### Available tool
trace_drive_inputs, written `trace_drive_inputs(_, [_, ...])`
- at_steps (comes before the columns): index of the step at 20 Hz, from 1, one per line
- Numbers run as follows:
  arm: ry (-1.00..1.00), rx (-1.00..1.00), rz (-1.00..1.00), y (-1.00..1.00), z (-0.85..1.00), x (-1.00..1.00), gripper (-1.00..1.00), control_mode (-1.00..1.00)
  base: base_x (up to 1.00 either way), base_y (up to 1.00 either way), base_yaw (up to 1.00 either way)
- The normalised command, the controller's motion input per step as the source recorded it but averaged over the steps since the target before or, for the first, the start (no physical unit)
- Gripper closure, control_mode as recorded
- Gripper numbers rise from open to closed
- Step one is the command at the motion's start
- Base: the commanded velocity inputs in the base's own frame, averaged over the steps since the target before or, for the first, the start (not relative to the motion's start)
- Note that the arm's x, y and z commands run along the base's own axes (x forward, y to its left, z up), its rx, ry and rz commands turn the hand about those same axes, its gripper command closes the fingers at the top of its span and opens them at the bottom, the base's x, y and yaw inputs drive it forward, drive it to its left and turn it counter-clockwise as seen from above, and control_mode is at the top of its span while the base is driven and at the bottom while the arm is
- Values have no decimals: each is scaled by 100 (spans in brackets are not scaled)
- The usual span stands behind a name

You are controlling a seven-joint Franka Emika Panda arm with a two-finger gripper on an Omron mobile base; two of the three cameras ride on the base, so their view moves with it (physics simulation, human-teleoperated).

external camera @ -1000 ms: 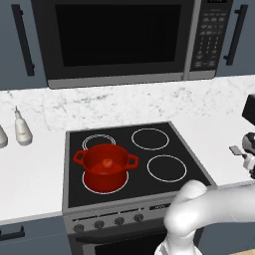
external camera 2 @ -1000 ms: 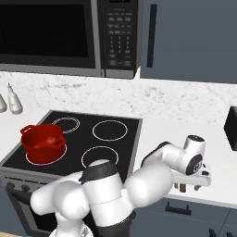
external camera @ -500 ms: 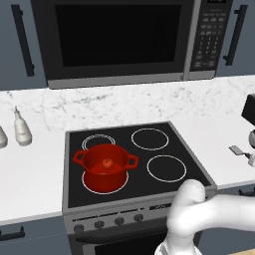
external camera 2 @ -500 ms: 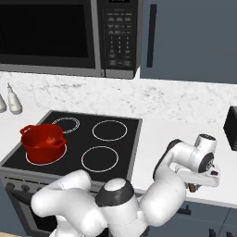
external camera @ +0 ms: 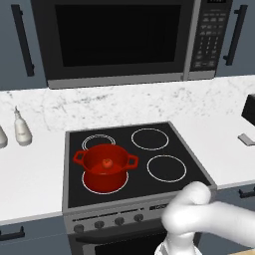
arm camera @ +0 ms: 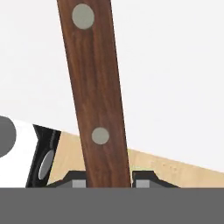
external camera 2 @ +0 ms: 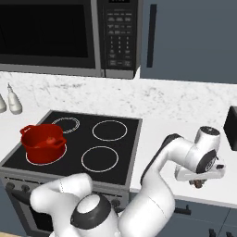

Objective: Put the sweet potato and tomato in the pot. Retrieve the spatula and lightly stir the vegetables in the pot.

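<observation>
Hand view's centre shows the claw (arm camera: 109, 181) clenched on the spatula (arm camera: 94, 96), light, rigid and matte-looking, gripped mid-handle, likely secure.

Spatula (arm camera: 96, 92) handle, dark reddish-brown wood with two grey rivets, runs from the top edge down between the gripper (arm camera: 109, 183) fingertips, one tip each side of it. White counter (arm camera: 175, 65) lies behind the handle.
</observation>
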Motion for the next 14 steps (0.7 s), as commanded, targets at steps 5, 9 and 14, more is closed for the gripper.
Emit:
trace_drive_inputs(5, [-19,-52,58,85,96,-68,100,-100,0,0,0])
trace_drive_inputs(9, [-11,-57,55,100,100,-75,100,-100,0,0,0])
trace_drive_inputs(14, [-1,-35,49,100,99,-29,100,-100,0,0,0])
